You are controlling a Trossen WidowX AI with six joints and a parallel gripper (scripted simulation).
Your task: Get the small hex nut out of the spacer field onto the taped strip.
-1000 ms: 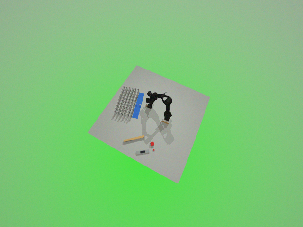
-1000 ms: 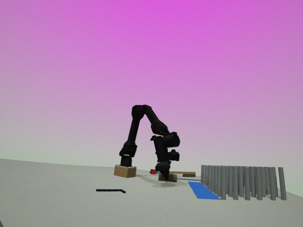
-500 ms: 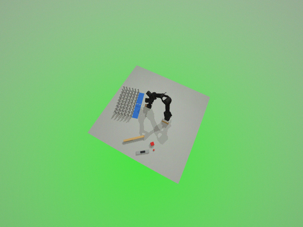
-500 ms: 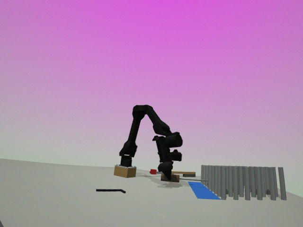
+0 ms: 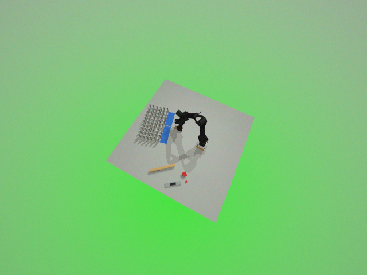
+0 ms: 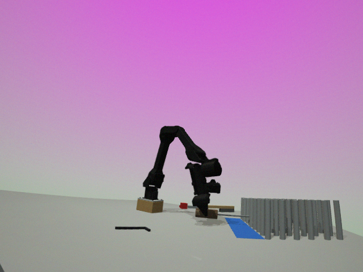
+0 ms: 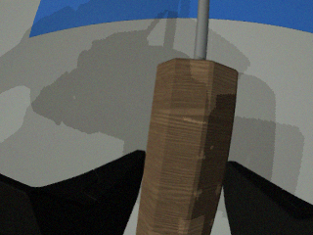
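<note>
My gripper (image 5: 178, 128) (image 6: 206, 214) (image 7: 185, 164) is shut on the wooden handle (image 6: 213, 213) (image 7: 183, 113) of a hook tool, low over the table in front of the taped strip. The tool's thin grey rod (image 6: 231, 215) (image 7: 201, 29) runs level from the handle across the blue taped strip (image 5: 170, 119) (image 6: 246, 231) (image 7: 98, 12). Its far end reaches the front of the standing grey spacers (image 5: 153, 124) (image 6: 267, 219); the hook tip cannot be made out, nor whether it touches a spacer. The spacers stand in close rows. The hex nut cannot be seen.
A black bent rod (image 6: 129, 227) lies on the table on the arm's other side. A long wooden bar (image 5: 161, 168) (image 6: 222, 207), a grey tool with a black patch (image 5: 172, 184), a red cube (image 5: 184, 174) (image 6: 184, 205) and a small red piece (image 5: 186, 181) lie beyond the field's side.
</note>
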